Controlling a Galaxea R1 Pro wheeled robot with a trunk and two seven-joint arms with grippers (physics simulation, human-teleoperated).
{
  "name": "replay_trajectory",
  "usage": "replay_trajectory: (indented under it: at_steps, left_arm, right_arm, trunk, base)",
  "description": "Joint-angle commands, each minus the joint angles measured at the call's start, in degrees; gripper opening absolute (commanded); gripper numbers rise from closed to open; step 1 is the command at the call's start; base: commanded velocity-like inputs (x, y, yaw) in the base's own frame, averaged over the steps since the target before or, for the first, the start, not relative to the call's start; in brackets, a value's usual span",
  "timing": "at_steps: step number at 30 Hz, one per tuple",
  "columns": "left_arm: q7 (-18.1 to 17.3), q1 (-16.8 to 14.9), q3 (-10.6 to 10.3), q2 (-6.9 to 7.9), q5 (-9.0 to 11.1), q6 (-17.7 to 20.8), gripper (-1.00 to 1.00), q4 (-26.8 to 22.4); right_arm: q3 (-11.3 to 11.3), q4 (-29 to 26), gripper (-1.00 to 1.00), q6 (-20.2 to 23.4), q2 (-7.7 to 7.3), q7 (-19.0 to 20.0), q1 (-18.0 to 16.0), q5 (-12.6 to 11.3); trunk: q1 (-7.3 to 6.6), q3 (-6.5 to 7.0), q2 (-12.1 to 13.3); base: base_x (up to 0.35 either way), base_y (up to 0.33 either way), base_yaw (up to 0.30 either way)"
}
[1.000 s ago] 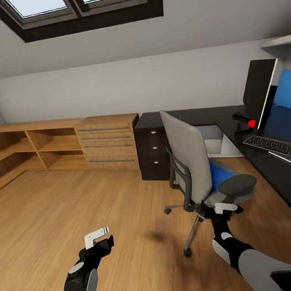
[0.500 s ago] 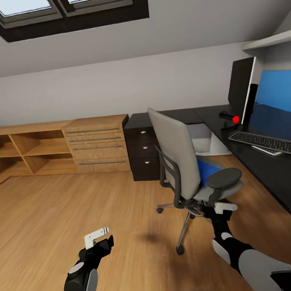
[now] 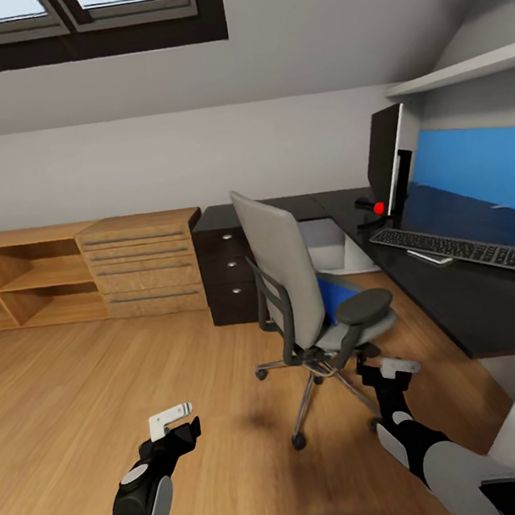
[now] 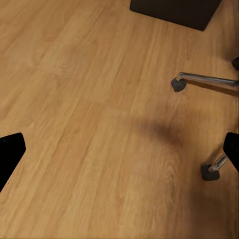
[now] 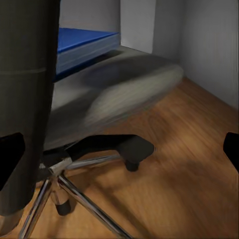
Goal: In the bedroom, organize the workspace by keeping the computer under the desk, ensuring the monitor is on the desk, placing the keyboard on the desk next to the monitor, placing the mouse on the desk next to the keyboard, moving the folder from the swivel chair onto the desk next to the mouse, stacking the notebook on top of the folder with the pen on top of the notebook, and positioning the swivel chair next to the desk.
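Swivel chair parked clear of the desk, back toward the cabinets, seat facing the glossy black top. Blue folder flat on the seat between the armrests, long axis seemingly front to back, near edge toward the desk (from the right wrist view, lying level, one corner out past the cushion). Monitor upright at the desk's far end, turned edge-on toward the camera; keyboard just in front of it, long axis along the desk edge.

Right gripper low beside the chair base, fingers spread, empty, probably lining up for the folder. Left gripper over bare floor, fingers apart, holding nothing.
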Motion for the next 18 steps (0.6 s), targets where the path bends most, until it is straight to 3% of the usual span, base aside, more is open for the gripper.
replay_trajectory:
  at_steps: [1,10,14,18]
  left_arm:
    - [0.4,0.0,0.0,-0.02,0.6,0.2,1.0,-0.1]
    - [0.2,0.0,0.3,0.18,0.7,0.3,1.0,0.2]
    - [0.2,0.0,0.5,0.29,0.7,0.3,1.0,0.3]
    - [0.1,0.0,0.5,0.32,0.7,0.3,1.0,0.3]
  right_arm:
    - [-0.3,0.1,1.0,-0.2,0.02,0.1,0.0,-0.1]
    - [-0.4,0.1,1.0,-0.3,-0.24,0.1,0.0,-0.2]
    - [-0.4,0.1,1.0,-1.0,-0.66,0.1,0.0,-0.3]
    - [-0.4,0.1,1.0,-1.9,-0.78,0.1,0.0,-0.3]
  trunk:
    - [-0.01,0.01,0.0]
    - [-0.01,0.56,0.0]
    - [-0.01,0.63,0.0]
    - [-0.01,0.64,0.0]
  base:
    - [0.0,0.0,-0.222]
    - [0.0,0.0,-0.21]
    - [0.039,0.0,-0.064]
    - [0.233,0.0,-0.013]
